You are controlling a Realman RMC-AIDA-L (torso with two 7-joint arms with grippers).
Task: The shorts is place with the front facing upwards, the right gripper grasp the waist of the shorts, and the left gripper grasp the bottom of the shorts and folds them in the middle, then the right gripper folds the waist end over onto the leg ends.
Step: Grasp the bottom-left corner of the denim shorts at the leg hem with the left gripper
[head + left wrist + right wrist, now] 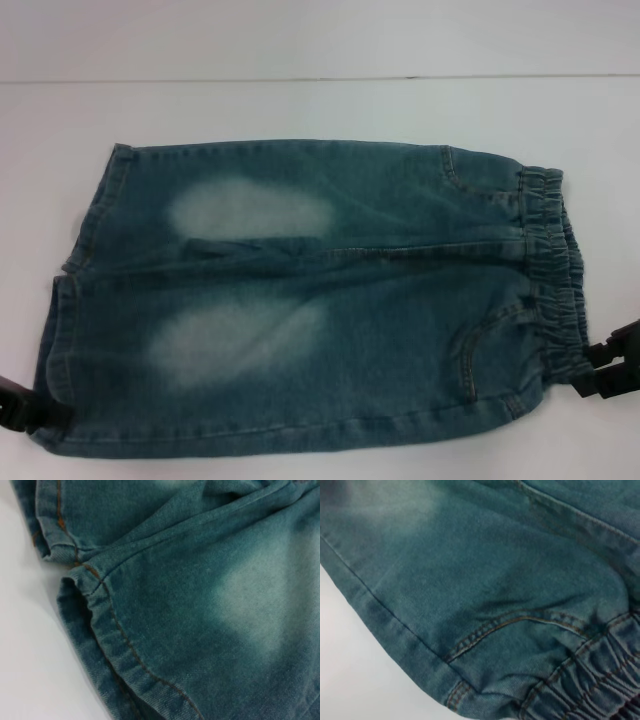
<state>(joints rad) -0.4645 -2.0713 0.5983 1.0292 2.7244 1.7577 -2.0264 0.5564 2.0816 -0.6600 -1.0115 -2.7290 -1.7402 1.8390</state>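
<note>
The shorts [300,300] lie flat on the white table [300,110], front up, waist [552,280] toward the robot's right. The right gripper [610,368] sits at the near waist corner; the left gripper [25,412] at the near leg hem [107,630]. Jaw opening cannot be determined for the left; the right jaws are open. Risk: a single-layer or shallow pinch would let denim slip mid-fold, misaligning edges.

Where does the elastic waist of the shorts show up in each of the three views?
Head view: the waist runs along the right end of the shorts, with the right gripper at its near corner.
Left wrist view: not in it; only the leg ends and a faded patch show.
Right wrist view: ruffled band in the picture's lower right corner.
Shared landmark: the curved pocket stitching beside the waist, seen in the head and right wrist views.
</note>
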